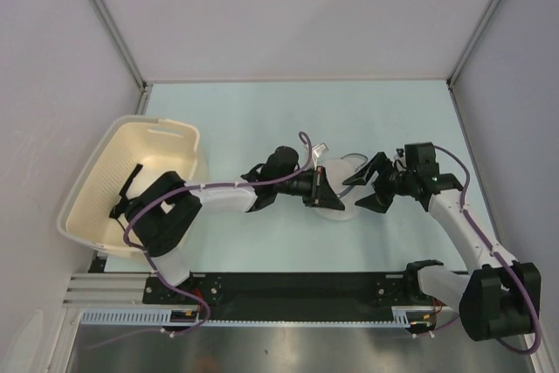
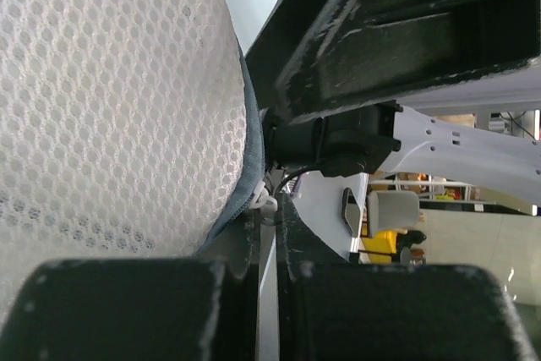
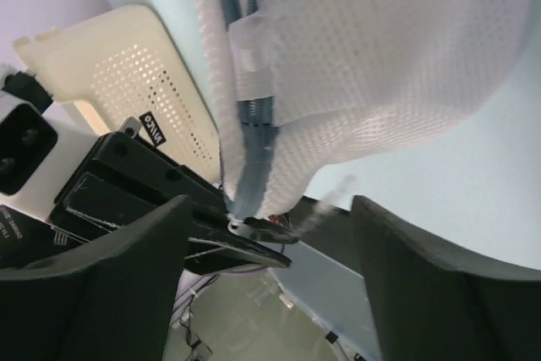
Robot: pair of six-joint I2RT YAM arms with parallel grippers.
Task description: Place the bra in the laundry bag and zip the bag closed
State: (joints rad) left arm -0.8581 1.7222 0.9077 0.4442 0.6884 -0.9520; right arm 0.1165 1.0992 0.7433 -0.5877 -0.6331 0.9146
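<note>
just pale table point(image 1: 262, 120), plain walls point(image 1: 306, 15)

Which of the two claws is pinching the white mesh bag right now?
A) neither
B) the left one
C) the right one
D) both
B: the left gripper is shut on the rim of the laundry bag, while the right gripper stands open beside it.

At frame centre a round white mesh laundry bag point(image 1: 343, 183) is held up over the pale table point(image 1: 262, 120), left gripper point(image 1: 325, 189) at its left, right gripper point(image 1: 365, 185) at its right. At far left, a cream slotted plastic basket point(image 1: 153, 128) holds a black strappy garment point(image 1: 129, 194).
</note>
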